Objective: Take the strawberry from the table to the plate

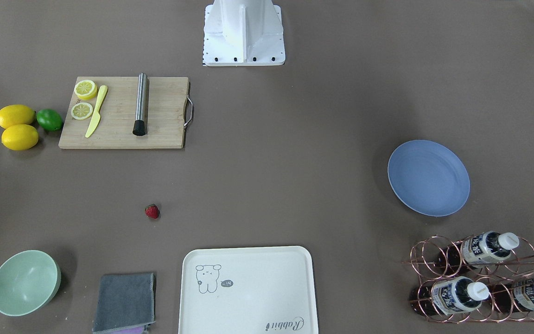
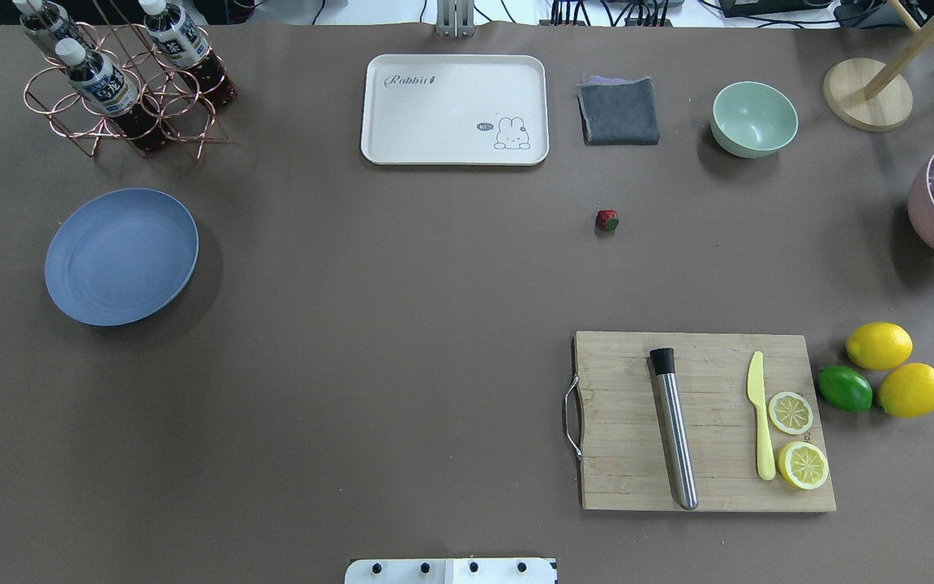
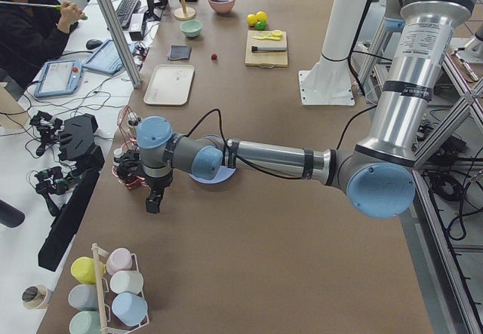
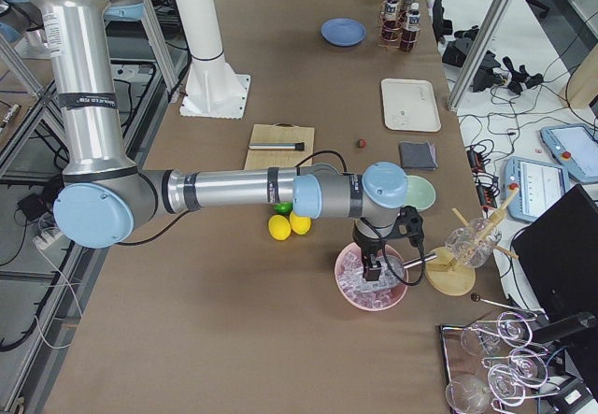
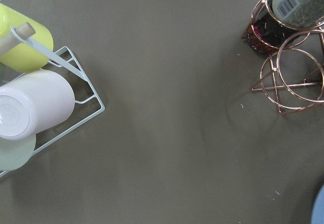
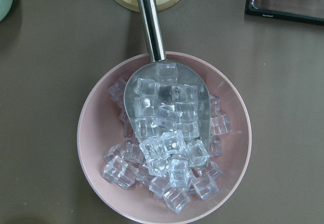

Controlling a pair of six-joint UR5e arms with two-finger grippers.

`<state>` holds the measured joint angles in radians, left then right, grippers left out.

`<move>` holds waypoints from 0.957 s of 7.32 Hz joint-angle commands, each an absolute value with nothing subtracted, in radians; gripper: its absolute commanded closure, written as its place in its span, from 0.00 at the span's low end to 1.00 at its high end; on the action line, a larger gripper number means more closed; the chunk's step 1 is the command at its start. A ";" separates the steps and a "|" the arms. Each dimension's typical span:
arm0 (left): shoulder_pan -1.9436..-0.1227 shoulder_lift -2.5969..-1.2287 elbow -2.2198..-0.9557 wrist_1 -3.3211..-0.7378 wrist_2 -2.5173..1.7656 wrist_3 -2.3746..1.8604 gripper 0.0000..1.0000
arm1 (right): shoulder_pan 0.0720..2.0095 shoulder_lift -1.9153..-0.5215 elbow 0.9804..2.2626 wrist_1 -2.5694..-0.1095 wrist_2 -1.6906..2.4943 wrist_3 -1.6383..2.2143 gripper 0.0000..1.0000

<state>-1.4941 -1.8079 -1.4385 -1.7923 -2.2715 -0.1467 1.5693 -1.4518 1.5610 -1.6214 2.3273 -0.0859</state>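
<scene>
Matte brown-grey covering forms the desk (image 1: 295, 176) surface.

Left arm (image 3: 264, 157): the forearm lies low and level over the desk's left end, reaching toward the operators' edge. The wrist turns down, so the left pincer (image 3: 153, 204) points at the desk just beside a copper wire bottle rack (image 1: 478, 278). Whether it is wide or narrow cannot be told.

Right arm (image 4: 234, 190): the forearm is level over the desk's right end, with the wrist turned down. The right pincer (image 4: 371, 269) hangs above a pink bowl (image 6: 101, 133) filled with clear ice cubes (image 6: 174, 176) and a steel scoop (image 6: 149, 27). Its opening cannot be told either.

The strawberry (image 1: 152, 211) is small and red with a dark green top. It lies on the bare desk in the right half, nearer the operators' edge, well apart from both pincers.

The plate (image 1: 428, 178) is round, shallow and matte blue with faint concentric rings. It sits in the left half near the rack, well apart from the strawberry.
</scene>
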 commanded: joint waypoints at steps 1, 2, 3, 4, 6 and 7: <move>-1.494 -1.807 -1.442 -1.799 -2.273 -0.147 0.02 | 1.569 -1.451 1.566 -1.621 2.329 -0.084 0.00; -1.494 -1.802 -1.456 -1.818 -2.263 -0.147 0.02 | 1.569 -1.447 1.568 -1.621 2.329 -0.084 0.00; -1.493 -1.766 -1.459 -1.885 -2.261 -0.144 0.02 | 1.569 -1.445 1.571 -1.621 2.333 -0.083 0.00; -1.493 -1.758 -1.444 -1.944 -2.261 -0.147 0.02 | 1.569 -1.445 1.572 -1.621 2.338 -0.083 0.00; -1.493 -1.767 -1.463 -1.956 -2.269 -0.147 0.02 | 1.569 -1.428 1.581 -1.621 2.341 -0.083 0.00; -1.491 -1.729 -1.488 -2.003 -2.273 -0.147 0.02 | 1.550 -1.407 1.594 -1.621 2.365 -0.083 0.00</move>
